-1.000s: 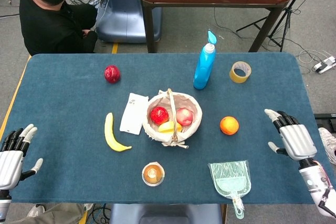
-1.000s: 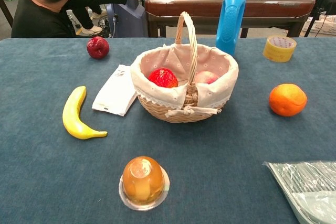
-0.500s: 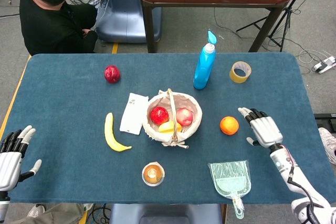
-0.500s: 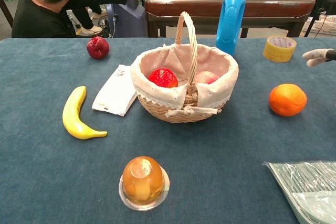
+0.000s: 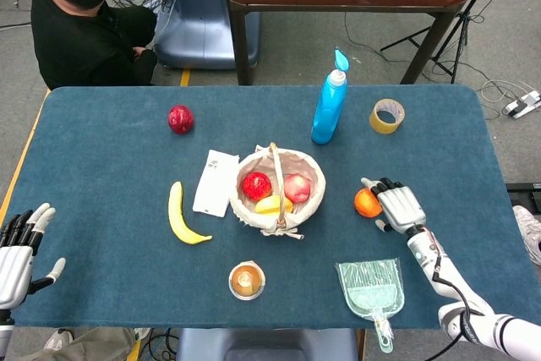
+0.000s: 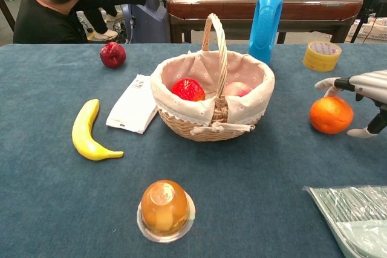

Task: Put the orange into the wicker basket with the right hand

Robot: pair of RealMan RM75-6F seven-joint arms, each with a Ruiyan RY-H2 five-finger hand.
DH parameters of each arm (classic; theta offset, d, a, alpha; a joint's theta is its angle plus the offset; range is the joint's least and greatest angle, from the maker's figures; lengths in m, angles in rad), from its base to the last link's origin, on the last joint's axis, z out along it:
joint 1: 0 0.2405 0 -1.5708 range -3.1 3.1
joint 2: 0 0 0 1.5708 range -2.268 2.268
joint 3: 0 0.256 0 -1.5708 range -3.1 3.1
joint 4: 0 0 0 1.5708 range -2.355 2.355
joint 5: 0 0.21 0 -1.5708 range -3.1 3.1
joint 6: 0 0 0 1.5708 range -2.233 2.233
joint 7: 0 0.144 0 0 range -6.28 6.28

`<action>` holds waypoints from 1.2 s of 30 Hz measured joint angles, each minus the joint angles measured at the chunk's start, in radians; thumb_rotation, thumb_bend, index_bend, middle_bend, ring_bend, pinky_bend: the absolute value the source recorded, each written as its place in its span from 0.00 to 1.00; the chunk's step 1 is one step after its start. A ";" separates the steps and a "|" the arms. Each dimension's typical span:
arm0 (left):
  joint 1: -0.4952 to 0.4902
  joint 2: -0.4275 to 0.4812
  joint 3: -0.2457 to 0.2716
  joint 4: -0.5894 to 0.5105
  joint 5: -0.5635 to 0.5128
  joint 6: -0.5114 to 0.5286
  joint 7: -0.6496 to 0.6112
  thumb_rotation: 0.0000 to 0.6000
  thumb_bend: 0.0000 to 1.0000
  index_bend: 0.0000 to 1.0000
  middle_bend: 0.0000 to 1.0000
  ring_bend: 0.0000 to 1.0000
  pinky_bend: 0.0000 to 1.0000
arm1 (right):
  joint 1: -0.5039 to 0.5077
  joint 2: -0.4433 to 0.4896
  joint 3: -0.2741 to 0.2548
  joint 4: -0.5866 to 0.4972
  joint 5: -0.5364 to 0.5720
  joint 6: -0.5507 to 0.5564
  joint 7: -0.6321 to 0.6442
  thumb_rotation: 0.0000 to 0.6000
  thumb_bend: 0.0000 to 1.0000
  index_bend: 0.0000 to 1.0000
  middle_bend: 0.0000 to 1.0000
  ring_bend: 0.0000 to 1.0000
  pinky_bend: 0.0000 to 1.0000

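Note:
The orange (image 5: 365, 202) (image 6: 330, 115) lies on the blue table, right of the wicker basket (image 5: 314, 198) (image 6: 181, 126). The basket has a cloth lining, an upright handle and fruit inside. My right hand (image 5: 399, 207) (image 6: 363, 92) hovers at the orange's right side with fingers spread over it and thumb beside it; it holds nothing. My left hand (image 5: 19, 247) hovers open at the table's near left edge, seen only in the head view.
A blue bottle (image 5: 328, 104) and tape roll (image 5: 387, 116) stand behind the orange. A plastic dustpan (image 5: 372, 291) lies near the front. A banana (image 5: 181, 216), white packet (image 5: 215, 182), red apple (image 5: 180, 118) and jelly cup (image 5: 246, 280) sit left. A person (image 5: 84, 23) crouches behind.
My right hand has moved left from the table's right edge to the orange and now reaches over it. The left hand has barely shifted.

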State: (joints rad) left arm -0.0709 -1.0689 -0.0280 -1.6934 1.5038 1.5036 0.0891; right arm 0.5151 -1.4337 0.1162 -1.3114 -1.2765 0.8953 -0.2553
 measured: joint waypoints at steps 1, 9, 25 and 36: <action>0.000 0.000 0.000 0.000 0.000 0.000 -0.001 1.00 0.33 0.04 0.00 0.00 0.00 | 0.003 -0.005 0.000 0.005 0.002 0.000 -0.003 1.00 0.32 0.29 0.32 0.24 0.41; 0.003 0.003 0.000 0.004 -0.001 0.002 -0.009 1.00 0.33 0.04 0.00 0.00 0.00 | -0.005 0.018 0.006 -0.038 -0.028 0.056 0.071 1.00 0.38 0.46 0.42 0.37 0.57; 0.005 0.003 0.001 -0.002 0.009 0.009 -0.007 1.00 0.33 0.04 0.00 0.00 0.00 | -0.001 0.202 0.085 -0.331 -0.128 0.212 0.181 1.00 0.38 0.46 0.39 0.37 0.57; 0.018 0.007 0.001 0.001 0.001 0.021 -0.017 1.00 0.33 0.04 0.00 0.00 0.00 | 0.122 0.131 0.102 -0.381 -0.033 0.085 0.005 1.00 0.38 0.00 0.03 0.17 0.51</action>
State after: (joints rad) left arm -0.0527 -1.0615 -0.0267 -1.6925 1.5050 1.5245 0.0724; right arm 0.6373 -1.3029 0.2181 -1.6920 -1.3098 0.9807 -0.2508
